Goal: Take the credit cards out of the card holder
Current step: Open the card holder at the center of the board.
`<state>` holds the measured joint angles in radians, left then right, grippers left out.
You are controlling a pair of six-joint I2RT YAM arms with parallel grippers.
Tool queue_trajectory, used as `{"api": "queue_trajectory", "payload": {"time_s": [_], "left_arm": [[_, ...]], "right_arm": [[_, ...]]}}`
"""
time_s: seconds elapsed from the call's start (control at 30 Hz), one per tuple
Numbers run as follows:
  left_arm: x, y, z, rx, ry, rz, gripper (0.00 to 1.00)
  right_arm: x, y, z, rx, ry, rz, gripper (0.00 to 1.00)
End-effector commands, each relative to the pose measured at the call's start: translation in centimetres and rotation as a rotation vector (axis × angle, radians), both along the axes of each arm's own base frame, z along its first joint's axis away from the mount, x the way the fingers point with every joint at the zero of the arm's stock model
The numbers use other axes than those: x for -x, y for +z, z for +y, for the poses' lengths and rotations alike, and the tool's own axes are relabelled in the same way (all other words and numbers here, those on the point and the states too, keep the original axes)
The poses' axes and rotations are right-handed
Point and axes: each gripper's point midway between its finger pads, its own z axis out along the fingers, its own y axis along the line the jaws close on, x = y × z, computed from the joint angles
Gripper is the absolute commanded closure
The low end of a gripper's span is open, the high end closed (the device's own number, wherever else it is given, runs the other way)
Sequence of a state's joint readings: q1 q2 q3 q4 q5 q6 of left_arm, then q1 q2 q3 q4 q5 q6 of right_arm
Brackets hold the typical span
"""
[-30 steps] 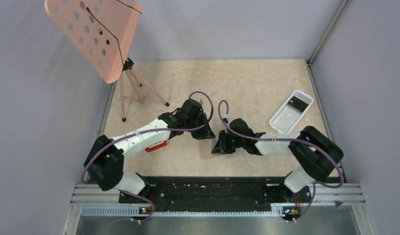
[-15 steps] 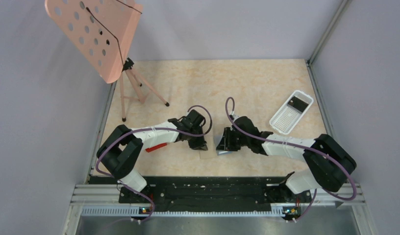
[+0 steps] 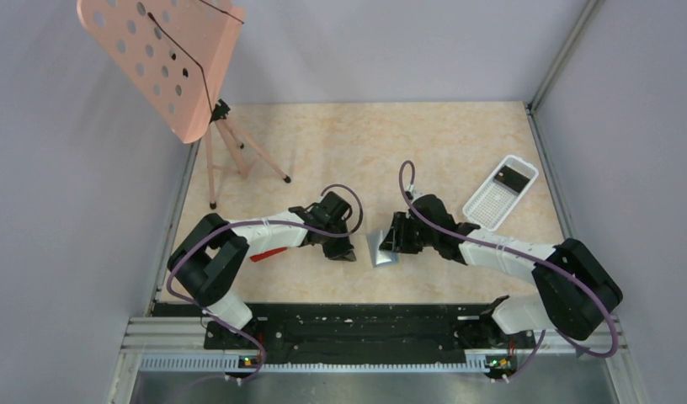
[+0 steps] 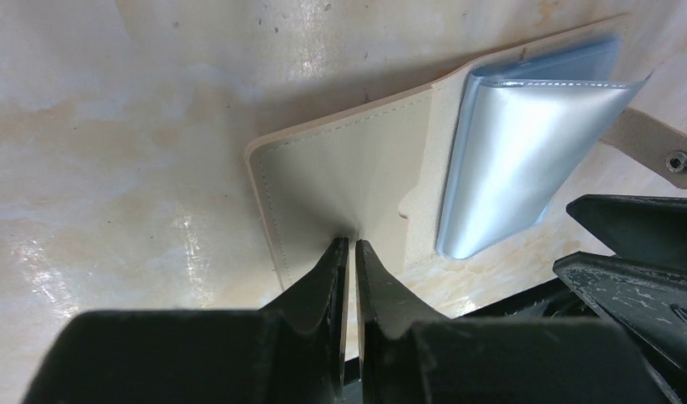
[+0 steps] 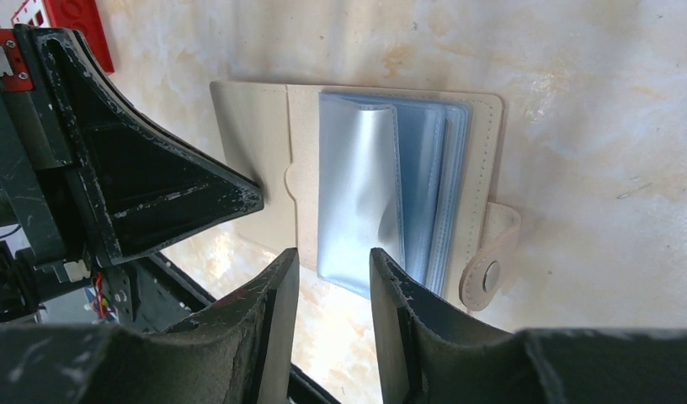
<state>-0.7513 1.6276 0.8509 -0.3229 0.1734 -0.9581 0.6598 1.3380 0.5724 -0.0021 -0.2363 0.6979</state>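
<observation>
The card holder (image 3: 379, 252) lies open on the table between my two grippers, cream inner flap to the left, light blue plastic sleeves to the right. In the left wrist view my left gripper (image 4: 347, 244) is shut, its tips pressing on the cream flap (image 4: 348, 168). In the right wrist view my right gripper (image 5: 333, 261) is open, its fingers either side of the near edge of a silvery blue sleeve (image 5: 357, 185). No dark card shows in the sleeves. One black credit card (image 3: 512, 178) lies in the white tray (image 3: 490, 204).
A red-and-white small object (image 3: 268, 251) lies under my left arm. A pink perforated stand (image 3: 163, 59) on a tripod stands at the back left. The holder's snap tab (image 5: 490, 273) sticks out on its right side. A black rail (image 3: 357, 324) runs along the near edge.
My left gripper has come nearer and down onto the holder's flap. My right gripper has drawn a little right and away, so the holder's blue sleeves now show.
</observation>
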Motion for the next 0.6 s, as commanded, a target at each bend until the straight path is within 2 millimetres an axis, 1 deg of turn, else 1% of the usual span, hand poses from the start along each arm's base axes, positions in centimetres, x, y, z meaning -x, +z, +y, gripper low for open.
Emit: {"api": "queue_trajectory", "payload": {"time_s": [0.0,0.3,0.57], "left_arm": [[0.1,-0.5,0.2,0.001,0.009,-0.005,0.87],[0.1,-0.4,-0.1,0.014,0.006,-0.001,0.87],[0.2,-0.4,-0.2,0.017,0.005,0.002,0.87]], "right_arm": [[-1.7,1.0,0.2,0.009,-0.009,-0.057,0.63],[-1.7,-0.2,0.0,0.044,0.001,-0.047,0.62],[-1.4,0.7,1.2,-0.029,0.036,-0.037,0.62]]}}
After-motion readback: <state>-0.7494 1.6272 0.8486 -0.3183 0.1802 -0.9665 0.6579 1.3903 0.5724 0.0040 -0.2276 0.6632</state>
